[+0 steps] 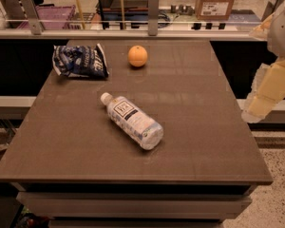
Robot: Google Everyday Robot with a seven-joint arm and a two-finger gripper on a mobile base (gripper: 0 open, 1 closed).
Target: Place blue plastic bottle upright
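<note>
Plainly, we see the bottle (131,120) lying on its side about the middle of the worktop (218,146), its white cap pointing toward the far left corner and its base toward the near right corner. Farther back, an orange (137,56) sits near the far edge, and a bag (80,61) lies by the far left corner, both well apart from the bottle. Beyond the right edge we find the gripper (263,99) in the air, well apart from the bottle; it is open.
</note>
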